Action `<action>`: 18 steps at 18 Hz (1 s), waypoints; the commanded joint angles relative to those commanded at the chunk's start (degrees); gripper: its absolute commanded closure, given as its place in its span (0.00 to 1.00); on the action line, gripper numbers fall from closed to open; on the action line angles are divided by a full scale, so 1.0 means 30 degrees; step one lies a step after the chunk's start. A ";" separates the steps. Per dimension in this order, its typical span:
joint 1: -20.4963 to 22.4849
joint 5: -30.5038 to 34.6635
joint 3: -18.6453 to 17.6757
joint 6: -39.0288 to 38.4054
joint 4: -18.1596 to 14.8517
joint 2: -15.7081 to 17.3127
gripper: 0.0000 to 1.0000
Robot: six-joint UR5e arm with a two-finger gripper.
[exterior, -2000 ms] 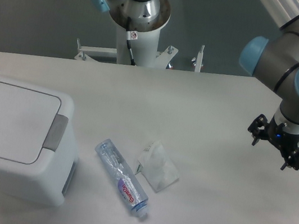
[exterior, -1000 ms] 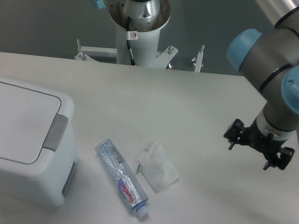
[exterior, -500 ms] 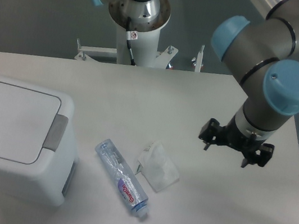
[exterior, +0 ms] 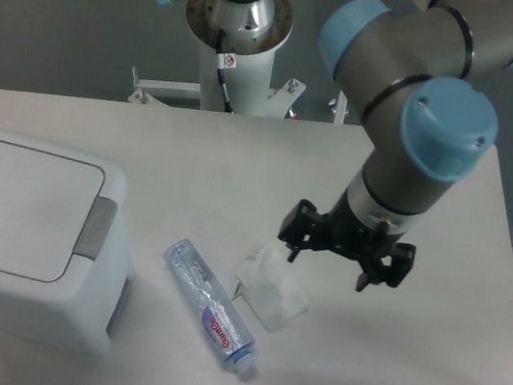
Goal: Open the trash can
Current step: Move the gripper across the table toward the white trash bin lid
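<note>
Fixed camera, the only view on offer. Hanging right of centre: the gripper [exterior: 344, 255], fingers spread wide and dark, nothing between them, pointing down over the table [exterior: 241, 166]. Just off its left fingertip, a crumpled clear plastic wrapper [exterior: 271, 288]; whether above it or merely beside it, hard to say from this angle. Further left, lying diagonally, a clear plastic bottle [exterior: 209, 310] with a purple label near the cap end.

Far over at the left edge of the frame: the trash can [exterior: 25, 239], boxy and white, flat lid shut and flush. Along the lid's right side, facing the arm, the grey push tab [exterior: 95, 227]. Well apart from the gripper, with bottle and wrapper between.

Step in hand, by the look of it: the approach, nothing opened yet. Probably best to travel high enough to clear the bottle and wrapper rather than sweep through them. Then line up squarely over the tab, not over the lid panel or the rim beside it. Likely worth narrowing the fingers first, so that one firm point meets the tab instead of two tips straddling it. Press straight down, gently; a slanted push risks sliding off the smooth grey surface or shoving the whole bin. Up afterwards, leaving room for the lid to swing.
</note>
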 joint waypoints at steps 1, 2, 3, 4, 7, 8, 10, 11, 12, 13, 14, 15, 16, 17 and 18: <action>-0.0321 0.0000 0.0087 -0.0292 0.0000 0.0147 0.00; -0.0615 -0.0029 0.0088 -0.0585 0.0000 0.0322 0.00; -0.0792 -0.0233 0.0117 -0.0733 0.0000 0.0440 0.00; -0.0851 -0.0583 0.0088 -0.0793 0.0029 0.0499 0.00; -0.0968 -0.1258 0.0088 -0.0793 0.0029 0.0529 0.00; -0.1114 -0.1521 0.0059 -0.0822 0.0029 0.0529 0.00; -0.1174 -0.1670 0.0059 -0.1172 0.0029 0.0529 0.00; -0.1290 -0.1699 0.0088 -0.1319 0.0029 0.0587 0.00; -0.1291 -0.1729 0.0059 -0.1350 0.0029 0.0733 0.00; -0.1407 -0.1845 0.0030 -0.1379 0.0029 0.0850 0.00; -0.1525 -0.1933 0.0030 -0.1379 0.0029 0.0967 0.00; -0.1555 -0.1963 0.0001 -0.1379 0.0029 0.1056 0.00; -0.1613 -0.1934 0.0000 -0.1379 0.0000 0.1114 0.00; -0.1701 -0.1963 -0.0058 -0.1379 0.0000 0.1289 0.00; -0.1731 -0.1992 -0.0116 -0.1379 0.0000 0.1436 0.00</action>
